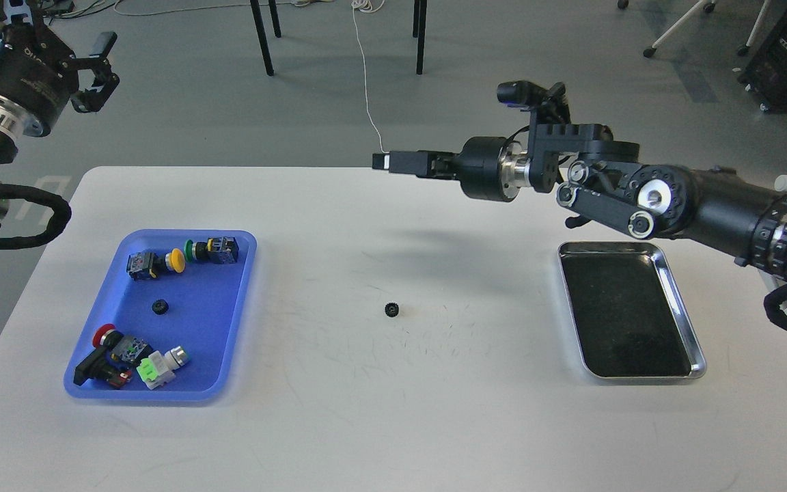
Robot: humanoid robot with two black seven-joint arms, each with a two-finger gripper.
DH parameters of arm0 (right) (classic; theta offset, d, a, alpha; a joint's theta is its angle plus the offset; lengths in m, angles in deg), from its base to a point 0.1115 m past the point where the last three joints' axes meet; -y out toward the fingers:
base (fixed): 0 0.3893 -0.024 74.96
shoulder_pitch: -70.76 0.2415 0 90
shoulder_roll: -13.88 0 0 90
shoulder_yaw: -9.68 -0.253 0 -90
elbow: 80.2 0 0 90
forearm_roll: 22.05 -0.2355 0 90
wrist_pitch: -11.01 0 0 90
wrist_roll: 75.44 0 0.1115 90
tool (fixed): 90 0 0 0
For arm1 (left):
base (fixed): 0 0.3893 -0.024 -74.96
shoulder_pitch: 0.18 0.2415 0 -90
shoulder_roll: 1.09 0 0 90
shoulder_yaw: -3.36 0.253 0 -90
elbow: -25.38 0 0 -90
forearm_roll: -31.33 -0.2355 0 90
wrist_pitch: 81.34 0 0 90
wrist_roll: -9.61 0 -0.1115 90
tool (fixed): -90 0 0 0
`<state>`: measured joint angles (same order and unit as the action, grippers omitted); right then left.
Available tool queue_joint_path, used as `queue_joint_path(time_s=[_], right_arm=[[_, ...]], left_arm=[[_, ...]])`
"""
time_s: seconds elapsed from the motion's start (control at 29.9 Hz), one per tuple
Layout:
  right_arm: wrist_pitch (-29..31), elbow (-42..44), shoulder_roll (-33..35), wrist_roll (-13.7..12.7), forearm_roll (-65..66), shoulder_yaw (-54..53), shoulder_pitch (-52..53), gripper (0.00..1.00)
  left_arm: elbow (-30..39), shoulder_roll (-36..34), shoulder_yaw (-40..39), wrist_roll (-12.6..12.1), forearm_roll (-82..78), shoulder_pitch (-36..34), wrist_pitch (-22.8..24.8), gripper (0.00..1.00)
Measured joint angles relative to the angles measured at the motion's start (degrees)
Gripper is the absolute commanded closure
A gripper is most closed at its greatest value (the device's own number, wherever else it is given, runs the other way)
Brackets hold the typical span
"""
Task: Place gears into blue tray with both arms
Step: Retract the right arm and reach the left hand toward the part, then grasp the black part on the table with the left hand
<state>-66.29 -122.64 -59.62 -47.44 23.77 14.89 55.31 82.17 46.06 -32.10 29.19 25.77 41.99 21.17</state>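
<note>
Left gripper (96,68): hanging beyond the desk's far-left corner, fingers spread, empty.
Blue tray (243,273): sitting near the desk's left edge, one gear (159,307) lying inside.
Second gear (391,309): lying mid-desk, untouched.
Right gripper (387,161): hovering above the far edge; spread or pressed, cannot tell.
Next: right gripper descending, pinching precisely.

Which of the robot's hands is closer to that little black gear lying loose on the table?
The right hand, above and behind the gear. The left hand is far off left.
</note>
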Motion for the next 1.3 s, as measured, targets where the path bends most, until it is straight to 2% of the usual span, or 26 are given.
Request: queue_joint_path(time_s=[0.17,0.37,0.54,0.74,0.94,1.1,1.3], right_arm=[[1.85,-4.16,11.06,-0.01,-7.66,-7.58,-4.60,0.05],[4.23,-9.65,23.59,-0.01,-24.51,-12.92,-11.70,0.04],[9.28,-10.29,28.88,-0.01,-37.94,-17.22,-17.99,0.03],[14.81,-13.61,35.32,-0.01,-52.29,-20.97,-26.22,0.03],[15.29,-18.60,38.88,-0.01,-56.58,-21.54,-32.98,0.03],[15.30,-18.99,39.95,-0.01,-56.98,-21.57,-34.79,0.03],[15.30,-19.01,40.24,-0.01,-57.03,-21.57,-35.16,0.03]], left_arm=[[1.81,1.23,0.16,-1.10,-11.62,-1.69,0.04,0.02],[7.34,6.58,0.24,-1.18,-30.69,-2.77,-0.52,0.03],[12.83,12.20,1.54,-1.12,-52.02,-2.29,-1.70,0.06],[13.76,17.77,7.59,-0.90,-78.76,-2.24,-5.98,0.08],[12.84,22.42,18.12,-0.83,-101.48,-2.11,-13.22,0.10],[6.72,27.54,26.35,-0.88,-115.96,-0.99,-21.88,0.20],[1.10,30.76,27.76,-1.01,-119.40,3.15,-23.78,0.36]])
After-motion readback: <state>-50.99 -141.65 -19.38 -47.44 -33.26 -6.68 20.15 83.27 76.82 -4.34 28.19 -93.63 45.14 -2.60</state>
